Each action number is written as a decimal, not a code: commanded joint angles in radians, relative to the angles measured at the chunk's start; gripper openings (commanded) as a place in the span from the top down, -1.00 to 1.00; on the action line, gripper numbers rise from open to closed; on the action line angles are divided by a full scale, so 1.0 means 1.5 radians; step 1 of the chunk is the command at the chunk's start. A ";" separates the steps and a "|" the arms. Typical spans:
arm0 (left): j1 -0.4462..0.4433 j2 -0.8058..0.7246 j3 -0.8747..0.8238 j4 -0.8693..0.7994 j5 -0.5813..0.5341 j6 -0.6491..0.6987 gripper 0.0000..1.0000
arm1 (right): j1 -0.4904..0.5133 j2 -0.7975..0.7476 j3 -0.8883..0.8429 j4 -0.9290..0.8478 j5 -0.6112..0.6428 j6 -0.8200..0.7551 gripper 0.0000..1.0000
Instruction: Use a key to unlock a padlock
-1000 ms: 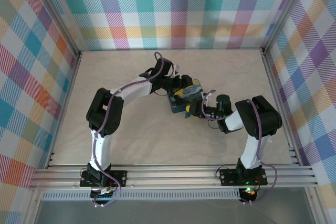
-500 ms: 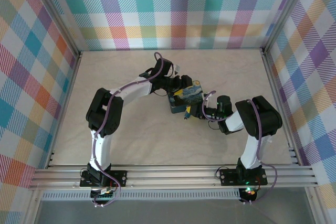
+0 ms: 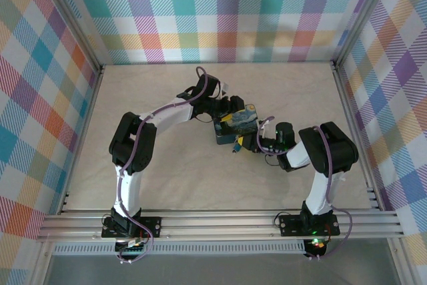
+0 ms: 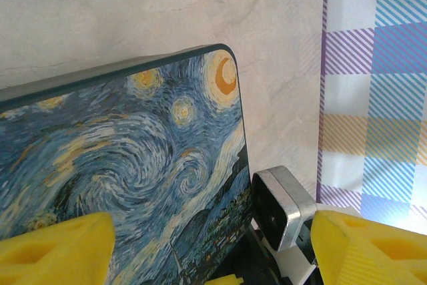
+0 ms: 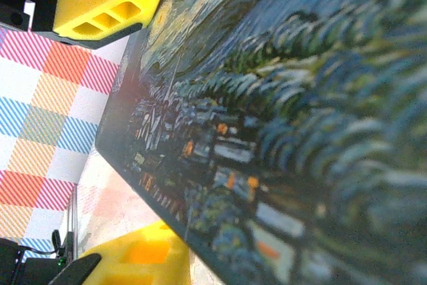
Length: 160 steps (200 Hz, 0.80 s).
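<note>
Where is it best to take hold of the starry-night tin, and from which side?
Grip the starry-night tin across its shorter span, one finger on each long side wall, coming straight down from above. My right gripper now holds it tilted above the table; once it lies flat, its broad printed lid gives no hold, and probably only the walls can be pinched.

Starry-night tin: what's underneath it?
Pale table shows around the tin, and a yellow finger disappears behind its edge. Whatever lies directly under the tin is covered.
</note>
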<state>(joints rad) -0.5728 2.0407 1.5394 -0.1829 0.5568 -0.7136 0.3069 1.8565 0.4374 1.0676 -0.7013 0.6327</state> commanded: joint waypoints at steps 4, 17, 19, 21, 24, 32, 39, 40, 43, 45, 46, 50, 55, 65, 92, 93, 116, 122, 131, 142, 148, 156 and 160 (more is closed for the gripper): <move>0.004 0.006 -0.024 -0.039 -0.025 0.005 -0.55 | 0.001 -0.002 -0.006 0.020 -0.037 -0.021 0.71; 0.004 0.006 -0.024 -0.040 -0.025 0.005 -0.55 | 0.001 -0.003 -0.006 0.018 -0.032 -0.021 0.76; 0.004 0.005 -0.024 -0.040 -0.025 0.005 -0.55 | 0.001 -0.003 -0.005 0.018 -0.032 -0.021 0.76; 0.004 0.006 -0.025 -0.040 -0.025 0.005 -0.55 | 0.001 -0.003 -0.006 0.018 -0.031 -0.020 0.77; 0.004 0.006 -0.026 -0.039 -0.026 0.006 -0.55 | 0.000 -0.004 -0.006 0.017 -0.030 -0.021 0.78; 0.004 0.005 -0.026 -0.040 -0.026 0.005 -0.55 | 0.001 -0.004 -0.006 0.016 -0.027 -0.021 0.80; 0.004 0.005 -0.026 -0.040 -0.026 0.006 -0.56 | 0.001 -0.004 -0.006 0.016 -0.026 -0.019 0.81; 0.004 0.005 -0.026 -0.040 -0.026 0.006 -0.56 | 0.001 -0.003 -0.006 0.016 -0.026 -0.019 0.82; 0.004 0.005 -0.026 -0.040 -0.026 0.006 -0.55 | 0.001 -0.004 -0.006 0.016 -0.025 -0.018 0.82; 0.004 0.004 -0.026 -0.041 -0.026 0.006 -0.55 | 0.001 -0.004 -0.006 0.016 -0.024 -0.018 0.83; 0.005 0.005 -0.026 -0.040 -0.026 0.006 -0.55 | 0.001 -0.004 -0.006 0.017 -0.024 -0.017 0.83; 0.005 0.004 -0.026 -0.040 -0.027 0.007 -0.55 | 0.002 -0.005 -0.007 0.018 -0.023 -0.017 0.84; 0.004 0.002 -0.026 -0.041 -0.028 0.006 -0.55 | 0.001 -0.004 -0.008 0.018 -0.020 -0.016 0.85; 0.004 0.001 -0.029 -0.040 -0.030 0.007 -0.56 | 0.001 -0.007 -0.011 0.020 -0.013 -0.015 0.86; 0.005 0.000 -0.031 -0.041 -0.032 0.008 -0.56 | 0.002 -0.009 -0.011 0.022 -0.016 -0.015 0.85; 0.005 0.000 -0.031 -0.041 -0.032 0.008 -0.55 | 0.001 -0.009 -0.011 0.022 -0.016 -0.015 0.84; 0.006 -0.004 -0.037 -0.040 -0.038 0.006 -0.56 | 0.000 -0.025 -0.024 0.012 0.003 -0.027 0.60; 0.006 -0.005 -0.039 -0.040 -0.040 0.005 -0.56 | 0.001 -0.032 -0.028 0.012 0.005 -0.029 0.55; 0.006 -0.008 -0.043 -0.038 -0.042 0.002 -0.55 | 0.001 -0.041 -0.034 0.010 0.006 -0.029 0.47; 0.006 -0.010 -0.047 -0.035 -0.045 0.001 -0.56 | 0.001 -0.049 -0.040 0.007 0.005 -0.030 0.37; 0.006 -0.011 -0.049 -0.033 -0.046 -0.001 -0.56 | 0.001 -0.053 -0.042 0.004 0.006 -0.029 0.32; 0.007 -0.012 -0.050 -0.033 -0.046 -0.002 -0.55 | 0.004 -0.054 -0.044 0.004 0.006 -0.029 0.27; 0.007 -0.012 -0.052 -0.032 -0.045 -0.001 -0.56 | 0.005 -0.053 -0.046 0.005 0.008 -0.029 0.24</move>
<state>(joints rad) -0.5728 2.0239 1.5078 -0.1505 0.5297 -0.7136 0.3073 1.8072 0.3855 1.0576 -0.6903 0.6117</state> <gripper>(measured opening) 0.776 0.341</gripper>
